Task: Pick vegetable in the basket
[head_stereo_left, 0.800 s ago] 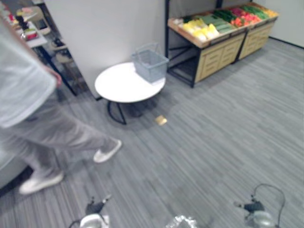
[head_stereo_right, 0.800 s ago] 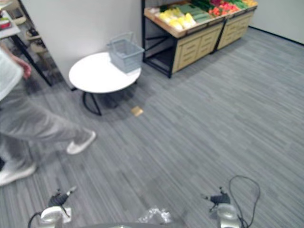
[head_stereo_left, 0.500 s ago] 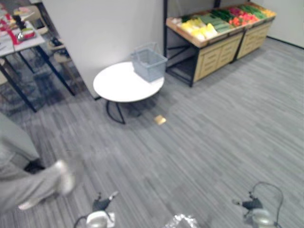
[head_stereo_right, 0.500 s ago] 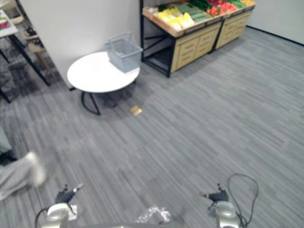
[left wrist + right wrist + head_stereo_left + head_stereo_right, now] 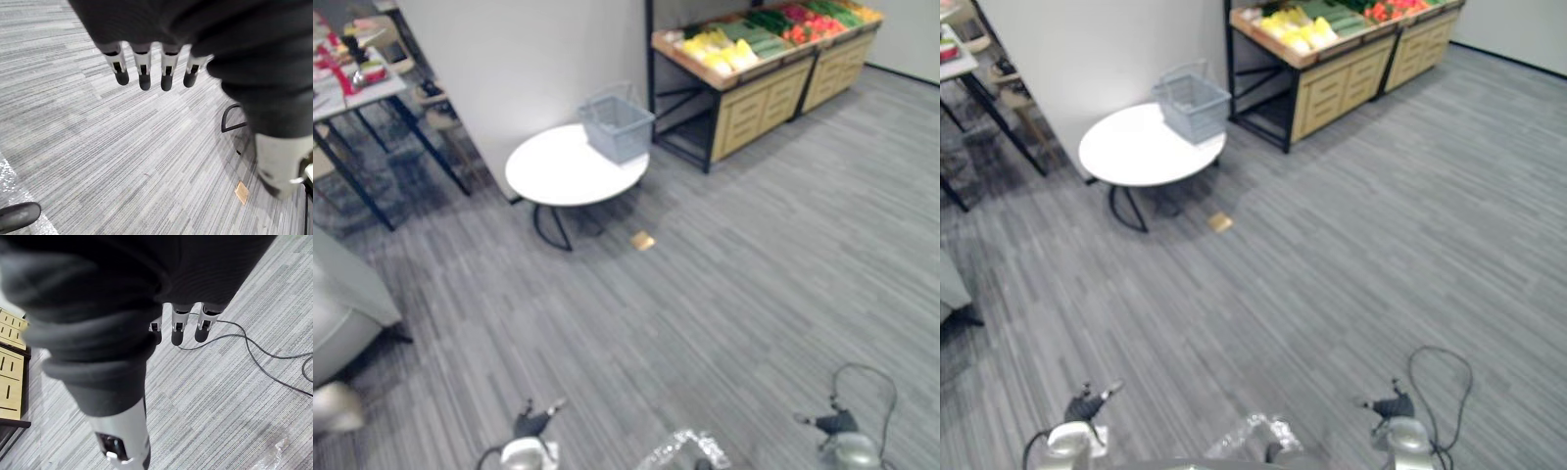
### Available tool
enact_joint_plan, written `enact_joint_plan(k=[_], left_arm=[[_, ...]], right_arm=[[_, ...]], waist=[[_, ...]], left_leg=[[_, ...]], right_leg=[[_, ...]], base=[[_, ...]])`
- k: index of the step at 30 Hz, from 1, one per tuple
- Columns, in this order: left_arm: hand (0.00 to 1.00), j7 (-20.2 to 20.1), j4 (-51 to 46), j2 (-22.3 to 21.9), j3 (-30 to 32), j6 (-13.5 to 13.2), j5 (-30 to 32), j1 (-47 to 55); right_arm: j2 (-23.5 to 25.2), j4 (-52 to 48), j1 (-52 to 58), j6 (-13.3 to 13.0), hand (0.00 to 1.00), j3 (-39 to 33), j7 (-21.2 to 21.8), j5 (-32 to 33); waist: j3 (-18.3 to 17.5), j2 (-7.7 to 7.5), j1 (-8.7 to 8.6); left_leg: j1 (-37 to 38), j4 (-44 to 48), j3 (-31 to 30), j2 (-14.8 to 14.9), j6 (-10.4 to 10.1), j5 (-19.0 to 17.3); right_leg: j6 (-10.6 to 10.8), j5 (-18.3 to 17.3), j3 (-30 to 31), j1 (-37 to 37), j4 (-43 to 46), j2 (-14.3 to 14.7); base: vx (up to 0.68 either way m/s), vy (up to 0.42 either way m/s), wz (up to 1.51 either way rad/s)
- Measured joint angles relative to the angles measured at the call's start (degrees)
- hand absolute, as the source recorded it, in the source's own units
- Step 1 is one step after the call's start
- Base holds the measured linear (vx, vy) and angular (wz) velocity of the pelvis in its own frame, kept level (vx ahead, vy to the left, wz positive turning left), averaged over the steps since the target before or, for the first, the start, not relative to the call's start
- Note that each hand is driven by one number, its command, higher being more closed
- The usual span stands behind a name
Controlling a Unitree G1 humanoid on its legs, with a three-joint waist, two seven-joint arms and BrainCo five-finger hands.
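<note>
A grey basket (image 5: pixel 617 127) stands at the far edge of a round white table (image 5: pixel 553 176), well ahead of me across the floor. Beyond it to the right is a wooden stand (image 5: pixel 754 93) with yellow vegetables (image 5: pixel 717 47), green vegetables (image 5: pixel 759 29) and red vegetables (image 5: pixel 803 22) on top. My left hand (image 5: pixel 143 68) hangs over the grey floor with straight fingers and nothing in it. My right hand (image 5: pixel 177 330) hangs the same way, fingers straight and holding nothing. Both hands are far from the basket and the stand.
A person's shoe (image 5: pixel 333 406) shows at the left edge. A small tan piece (image 5: pixel 642 240) lies on the floor near the round table. A dark-legged table (image 5: pixel 357 83) with things on it stands at the back left, beside a white wall (image 5: pixel 529 49).
The person has walked off to the left, from in front of me to the left edge. The whole picture has shifted a little, so the camera moved.
</note>
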Motion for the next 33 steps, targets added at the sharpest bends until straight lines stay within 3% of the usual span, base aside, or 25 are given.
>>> enact_joint_plan(k=[6,9,11,12,13,15,18,20,22,24,25,27,28,29,30,31,32,33], left_arm=[[0.00,0.00,0.00,0.00,-0.41,0.00,-0.02,-0.73],[0.00,0.01,-0.09,0.49,-0.24,0.00,-0.09,-1.24],[0.00,-0.01,-0.68,0.77,0.86,-0.01,-0.21,-1.04],[0.00,-0.02,-0.68,0.74,1.12,0.02,-0.21,-0.89],[0.00,0.04,-0.69,0.56,1.29,0.08,-0.28,-0.38],[0.00,0.07,-0.63,0.50,1.27,0.28,-0.29,0.01],[0.00,0.08,-2.11,0.32,1.03,0.13,-0.33,-0.18],[0.00,0.08,-2.36,0.06,1.06,-0.02,-0.34,-0.17],[0.00,0.08,-2.32,-0.09,1.03,-0.10,-2.15,-0.15],[0.00,0.07,-2.10,-0.22,1.19,-0.10,-2.65,0.29],[0.00,0.03,-2.15,-0.81,1.31,-0.14,-2.65,0.93],[0.00,-0.07,-2.13,-1.31,1.25,-0.39,-2.64,1.28],[0.00,-0.11,-2.09,-1.44,1.26,-0.35,-2.64,1.30],[0.00,-0.11,-2.10,-1.44,1.26,-0.34,-2.64,1.41],[0.00,-0.10,-2.13,-1.39,1.15,-0.31,-2.64,1.52],[0.00,-0.06,-2.15,-1.27,0.64,-0.26,-2.64,1.57],[0.00,-0.04,-2.19,-1.11,-0.36,-0.28,-2.64,1.60],[0.00,-0.04,-2.19,-1.07,-0.59,-0.28,-2.64,1.56]], right_arm=[[0.00,0.04,-0.63,0.05,0.00,-0.01,-0.03,0.00],[0.19,0.08,-1.62,0.04,0.00,0.15,-0.05,0.02],[0.14,0.36,-2.08,0.02,0.00,2.02,-0.12,0.03],[0.10,0.35,-2.11,0.01,0.00,2.52,-0.11,0.03],[-0.42,0.32,-2.18,0.02,0.00,3.71,-0.19,0.10],[-0.70,0.38,-2.09,0.18,0.00,4.22,-0.29,0.12],[-1.78,0.30,-2.87,0.79,0.00,4.26,-0.31,0.14],[-2.48,0.31,-3.46,1.22,0.00,4.02,-0.31,0.14],[-2.55,0.37,-3.88,1.21,0.00,3.90,-0.30,0.16],[-2.00,0.53,-3.62,1.10,0.00,4.28,-0.28,0.18],[-0.82,0.58,-3.29,1.06,0.00,4.63,-0.13,0.14],[0.51,0.52,-3.27,0.90,0.00,4.69,0.03,0.05],[1.18,0.49,-3.24,0.87,0.00,4.76,0.08,-0.08],[1.65,0.50,-2.70,0.92,0.00,4.83,0.06,-0.69],[1.73,0.43,-2.46,0.93,0.00,5.33,0.06,-1.23],[1.64,0.15,-2.21,0.92,0.00,6.58,0.03,-2.10],[1.64,-1.34,-1.97,0.94,0.00,8.30,0.02,-2.24],[1.65,-2.26,-1.94,0.89,0.00,9.00,0.00,-2.31]], waist=[[-0.12,0.20,-0.09],[0.16,-1.16,-0.09],[0.97,-2.60,0.08],[1.14,-2.62,0.18],[2.28,-2.04,0.38],[2.88,-2.10,0.56],[2.80,-2.78,0.69],[2.84,-2.54,0.74],[2.95,-1.71,1.95],[2.81,-1.29,3.06],[2.29,-2.75,3.67],[2.08,-5.11,3.45],[2.29,-7.07,3.27],[2.88,-8.14,3.09],[3.02,-8.21,2.98],[3.17,-7.99,2.53],[3.55,-6.71,1.63],[3.54,-6.22,1.41]], left_leg=[[-0.07,-1.00,-0.25,0.51,-0.58,0.32],[-1.74,3.69,0.61,0.79,-3.10,-1.74],[-9.49,24.08,1.31,3.91,-3.70,-5.42],[-12.16,30.75,1.43,5.41,-3.66,-5.34],[-17.96,45.58,1.68,9.74,-3.06,-3.46],[-20.74,50.69,2.23,11.16,-2.69,-4.74],[-25.35,41.44,6.92,9.29,-2.66,-6.17],[-27.31,28.44,7.93,5.73,-2.23,-3.39],[-27.95,9.95,7.21,3.12,-2.15,4.73],[-27.80,7.67,5.70,2.86,-0.40,7.29],[-26.70,8.41,4.76,0.57,2.49,10.90],[-25.17,8.28,5.86,-2.08,5.41,8.66],[-23.08,9.51,5.92,-4.35,6.69,6.38],[-19.31,10.55,5.53,-5.83,7.97,3.38],[-17.35,10.52,4.38,-6.37,8.21,2.00],[-13.99,10.36,3.40,-6.50,8.38,0.34],[-9.10,9.17,1.79,-6.31,8.56,-1.34],[-7.33,8.30,0.95,-6.29,8.69,-1.56]], right_leg=[[-0.99,-1.29,-0.82,-1.37,2.19,0.42],[-0.98,-5.74,-0.81,-3.83,8.39,-0.57],[-1.98,-8.92,-0.60,-2.93,10.13,-0.67],[-2.30,-9.12,-0.41,-2.26,10.11,-0.25],[-3.40,-10.05,0.56,0.46,9.97,1.19],[-3.87,-11.20,1.38,2.46,10.01,1.15],[-2.77,-12.69,3.41,2.99,9.59,-1.70],[-1.67,-12.46,4.32,3.80,8.05,-3.53],[-0.19,-11.85,5.53,5.99,4.59,-4.29],[1.06,-12.75,6.53,7.65,4.53,-4.35],[1.95,-13.54,7.41,7.33,8.67,-6.79],[2.55,-13.60,7.81,3.21,19.12,-9.43],[6.24,-11.38,8.41,0.03,29.54,-11.56],[12.95,-4.29,9.40,-2.76,41.16,-12.93],[14.40,-2.10,10.08,-4.39,47.18,-13.07],[14.00,-2.19,9.94,-7.28,56.35,-13.15],[10.97,-3.69,7.59,-11.52,64.77,-13.11],[9.02,-4.60,6.46,-13.48,66.16,-13.27]], base=[[0.07,-0.028,0.03],[0.07,-0.033,0.04],[0.03,-0.112,0.00],[0.12,-0.137,-0.22],[0.15,-0.075,-0.25],[0.23,-0.018,-0.29],[0.25,0.048,-0.30],[0.40,0.127,-0.26],[0.45,0.193,-0.38],[0.51,0.294,-0.48],[0.55,0.314,-0.38],[0.59,0.281,-0.08],[0.73,0.309,0.17],[0.61,0.243,0.23],[0.57,0.200,0.35],[0.54,0.160,0.52],[0.53,0.140,0.55],[0.54,0.094,0.65]])
